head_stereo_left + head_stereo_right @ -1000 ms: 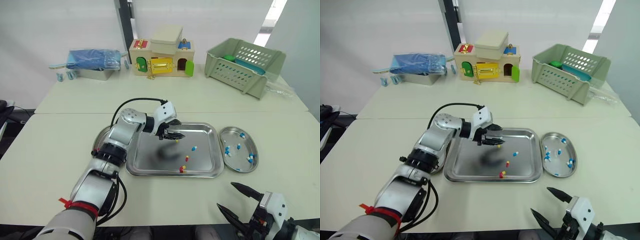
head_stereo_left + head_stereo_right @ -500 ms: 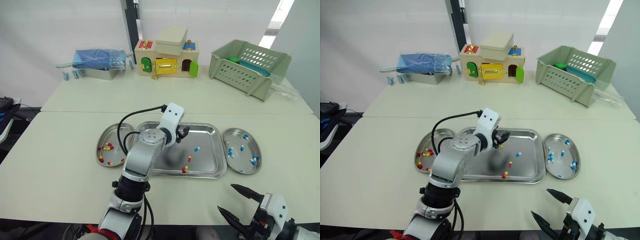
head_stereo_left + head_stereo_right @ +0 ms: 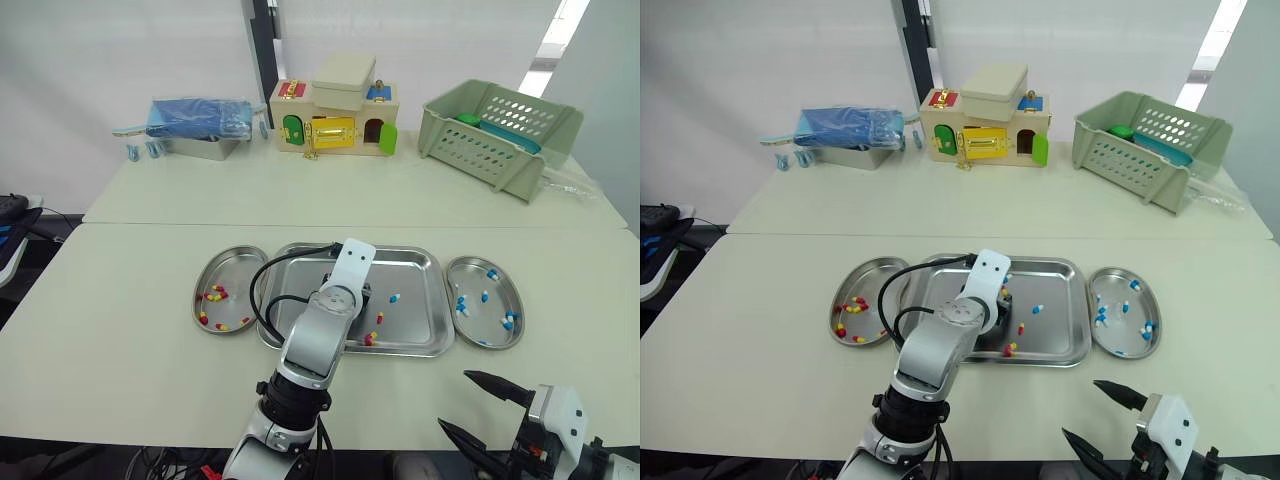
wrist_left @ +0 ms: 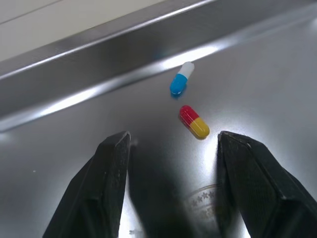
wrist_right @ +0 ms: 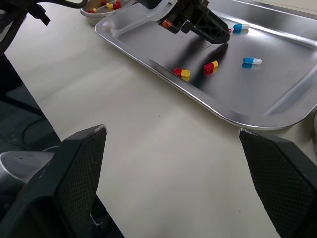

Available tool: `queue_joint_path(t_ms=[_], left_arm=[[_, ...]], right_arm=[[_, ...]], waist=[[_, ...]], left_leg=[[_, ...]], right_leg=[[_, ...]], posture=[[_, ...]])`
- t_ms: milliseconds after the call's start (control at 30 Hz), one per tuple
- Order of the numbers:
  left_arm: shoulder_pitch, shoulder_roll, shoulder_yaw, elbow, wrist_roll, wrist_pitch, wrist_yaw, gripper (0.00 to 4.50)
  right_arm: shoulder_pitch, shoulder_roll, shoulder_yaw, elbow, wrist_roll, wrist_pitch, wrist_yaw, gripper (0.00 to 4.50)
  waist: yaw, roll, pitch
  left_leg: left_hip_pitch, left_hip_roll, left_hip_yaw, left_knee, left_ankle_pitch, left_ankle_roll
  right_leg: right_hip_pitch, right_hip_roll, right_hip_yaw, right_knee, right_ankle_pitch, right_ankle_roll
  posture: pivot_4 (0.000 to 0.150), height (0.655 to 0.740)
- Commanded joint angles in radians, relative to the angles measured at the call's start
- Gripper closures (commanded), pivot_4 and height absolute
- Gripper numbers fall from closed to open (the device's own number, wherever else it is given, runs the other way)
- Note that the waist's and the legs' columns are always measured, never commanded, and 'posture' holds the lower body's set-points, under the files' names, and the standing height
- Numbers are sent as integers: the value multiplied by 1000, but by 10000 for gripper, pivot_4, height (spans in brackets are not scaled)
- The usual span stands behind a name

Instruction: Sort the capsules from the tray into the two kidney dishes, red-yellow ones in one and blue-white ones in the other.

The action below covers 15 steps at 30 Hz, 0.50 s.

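The matt black fingers (image 4: 99,193) of my left gripper (image 4: 172,137) are mirroring in the shiny metal tray (image 4: 277,74); the red-yellow capsule (image 4: 194,121) and blue-white capsule (image 4: 181,78) are gleaming, smooth and glossy.

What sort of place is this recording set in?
Probably a robotics lab or test room: bare white tables, a steel tray of capsules, and a toy lock house and basket as props.

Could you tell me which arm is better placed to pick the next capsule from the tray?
Left. The left gripper is open low over the tray, a red-yellow capsule just ahead of it. The right gripper hangs near the table's front edge, short of the tray.
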Motion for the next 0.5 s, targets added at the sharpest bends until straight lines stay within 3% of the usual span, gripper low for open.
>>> queue_joint_path(t_ms=[33,500], left_arm=[[0,-50,1,-23,-11,25,22,15454],[-16,-51,50,43,-71,-7,56,15454]], right_arm=[[11,-6,-29,-44,23,12,-4,0],[-3,-1,-13,-71,21,49,-26,0]], waist=[[0,0,0],[1,0,-2]], left_leg=[[0,0,0,0,0,0],[0,0,0,0,0,0]], right_leg=[[0,0,0,0,0,0],[0,0,0,0,0,0]], posture=[[1500,7400],[1500,7400]])
